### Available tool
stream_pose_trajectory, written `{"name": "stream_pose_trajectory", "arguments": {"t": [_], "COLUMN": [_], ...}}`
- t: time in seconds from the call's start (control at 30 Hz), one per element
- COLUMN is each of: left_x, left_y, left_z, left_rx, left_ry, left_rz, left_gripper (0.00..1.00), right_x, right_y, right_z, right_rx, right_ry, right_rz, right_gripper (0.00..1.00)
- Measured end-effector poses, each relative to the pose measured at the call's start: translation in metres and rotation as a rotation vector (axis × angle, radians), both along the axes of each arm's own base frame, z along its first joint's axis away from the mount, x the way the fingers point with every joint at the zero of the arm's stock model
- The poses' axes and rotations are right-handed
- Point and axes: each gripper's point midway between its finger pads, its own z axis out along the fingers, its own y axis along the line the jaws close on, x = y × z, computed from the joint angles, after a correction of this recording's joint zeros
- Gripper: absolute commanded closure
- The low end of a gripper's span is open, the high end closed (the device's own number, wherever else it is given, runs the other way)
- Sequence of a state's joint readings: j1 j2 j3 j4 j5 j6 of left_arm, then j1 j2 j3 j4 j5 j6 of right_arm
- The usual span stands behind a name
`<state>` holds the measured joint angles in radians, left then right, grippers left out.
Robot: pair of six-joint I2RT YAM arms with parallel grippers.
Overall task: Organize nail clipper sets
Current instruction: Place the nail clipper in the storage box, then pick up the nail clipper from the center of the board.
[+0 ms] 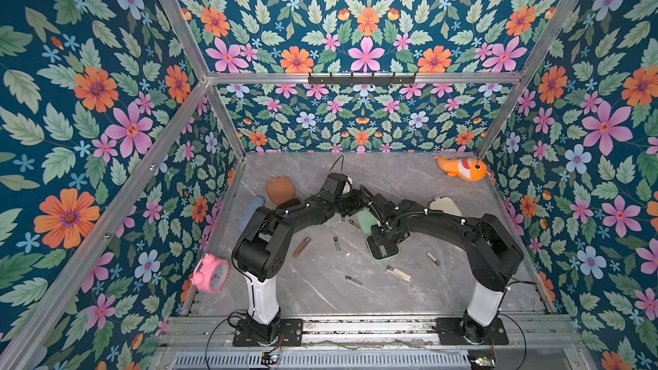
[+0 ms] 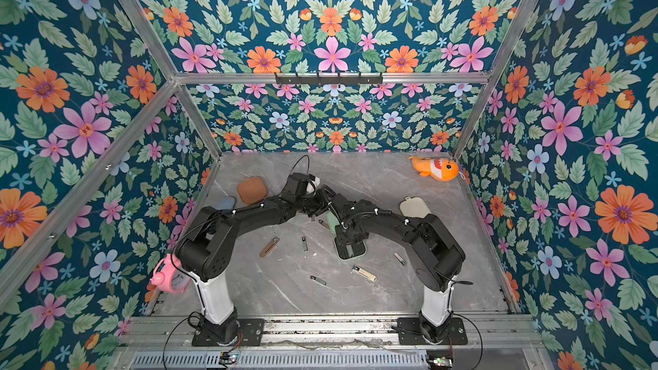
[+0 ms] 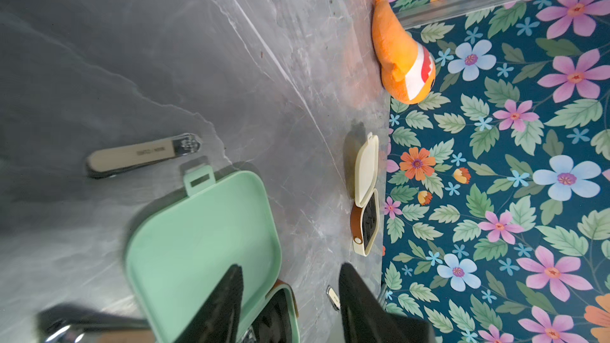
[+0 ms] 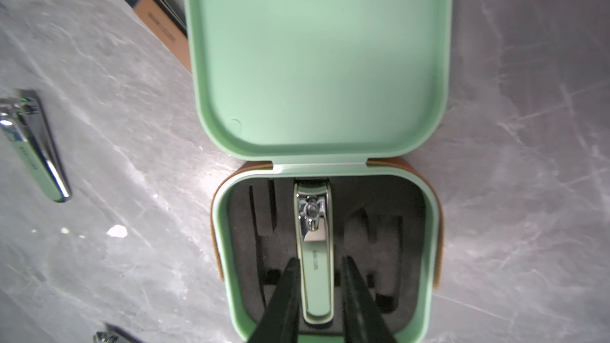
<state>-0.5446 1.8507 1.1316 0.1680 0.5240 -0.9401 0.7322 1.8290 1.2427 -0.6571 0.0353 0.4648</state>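
The mint green case (image 4: 317,61) lies open mid-table, seen in both top views (image 1: 382,251) (image 2: 350,251). A mint clipper (image 4: 313,226) sits in the middle slot of its black tray. My right gripper (image 4: 320,258) is open. Its fingers narrowly straddle that clipper's handle, with slim gaps at the tips. My left gripper (image 3: 291,266) is open over the lid's edge, holding nothing. The brown case (image 1: 280,190) is back left and the cream case (image 1: 445,206) is right. Both stand open. Loose clippers lie about: brown (image 1: 301,247), green (image 1: 353,281), cream (image 1: 398,273).
A pink alarm clock (image 1: 210,274) leans at the front left wall. An orange fish plush (image 1: 463,169) lies in the back right corner. A pale blue case (image 1: 251,210) rests by the left wall. Two small clippers (image 1: 336,243) (image 1: 433,259) lie beside the mint case.
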Motion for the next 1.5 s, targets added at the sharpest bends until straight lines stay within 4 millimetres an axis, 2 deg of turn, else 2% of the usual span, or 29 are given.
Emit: {"name": "stream_pose_trajectory", "arguments": {"t": [0.13,0.27,0.53,0.6,0.73,0.9,1.07,1.2,1.5], "left_x": [0.000,-0.009,-0.038,-0.046,-0.060,-0.075,-0.088,-0.096,-0.106], "left_y": [0.030,0.061,0.102,0.113,0.134,0.160,0.190,0.209,0.219], "left_z": [0.005,0.007,0.010,0.009,0.005,0.000,-0.014,-0.021,-0.027], "left_rx": [0.026,0.056,0.101,0.113,0.138,0.162,0.197,0.211,0.219], "left_ry": [-0.005,-0.005,-0.015,-0.019,-0.010,-0.004,0.023,0.041,0.061], "left_rz": [0.062,0.113,0.159,0.172,0.209,0.250,0.310,0.352,0.361], "left_gripper": [0.49,0.49,0.48,0.47,0.47,0.44,0.42,0.41,0.41], "right_x": [0.000,0.000,-0.001,-0.001,-0.004,-0.007,-0.032,-0.059,-0.102], "right_y": [0.000,0.001,0.001,0.001,0.000,0.021,0.052,0.074,0.104], "right_z": [-0.007,-0.013,-0.015,-0.013,-0.004,0.032,0.044,0.036,0.014], "right_rx": [-0.007,-0.008,-0.003,0.002,0.013,0.068,0.073,0.050,0.024], "right_ry": [0.013,0.021,0.015,0.011,0.009,-0.049,-0.052,-0.018,0.058], "right_rz": [0.001,0.001,-0.001,-0.001,0.000,0.050,0.155,0.241,0.348], "right_gripper": [0.82,0.86,0.89,0.86,0.74,0.61,0.52,0.49,0.46]}}
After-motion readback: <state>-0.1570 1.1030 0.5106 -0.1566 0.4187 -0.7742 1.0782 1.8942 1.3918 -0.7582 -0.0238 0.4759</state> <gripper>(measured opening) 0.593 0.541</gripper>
